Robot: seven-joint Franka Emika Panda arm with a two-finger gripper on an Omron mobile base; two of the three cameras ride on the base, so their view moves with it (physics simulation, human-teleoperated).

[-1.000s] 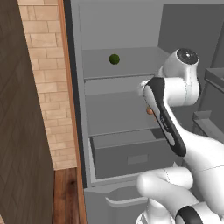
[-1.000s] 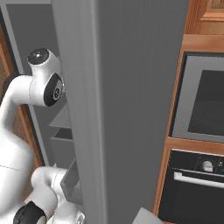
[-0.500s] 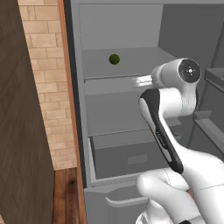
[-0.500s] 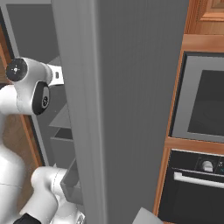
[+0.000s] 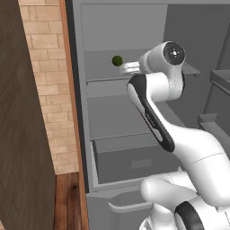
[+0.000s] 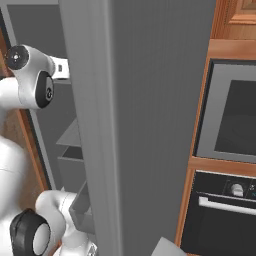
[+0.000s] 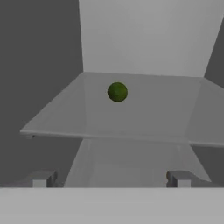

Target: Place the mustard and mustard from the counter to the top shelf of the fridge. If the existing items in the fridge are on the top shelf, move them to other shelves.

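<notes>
The fridge (image 5: pixel 134 27) stands open, and its grey door panel (image 6: pixel 150 100) is in the right base view. A small dark green ball (image 5: pixel 117 60) (image 7: pixel 117 92), one of the existing items, rests on the top shelf (image 5: pixel 101 77) (image 7: pixel 140 122). My gripper (image 5: pixel 123 68) (image 7: pixel 110 179) is level with that shelf's front edge, pointing at the ball and a short way off it. Its fingertips (image 7: pixel 41 178) stand wide apart, open, with nothing between them. The mustard and the counter are out of view.
Below the top shelf are a second shelf (image 5: pixel 117 130) and a wide grey drawer (image 5: pixel 134 157). Door bins (image 5: pixel 218 81) jut in at the right. A brick wall (image 5: pixel 45 90) and a dark panel (image 5: pixel 18 143) flank the fridge's left. An oven (image 6: pixel 230 115) stands to its right.
The hand has swung up and to the left, from in front of the second shelf to the top shelf's edge near the green ball. The gripper stayed open.
</notes>
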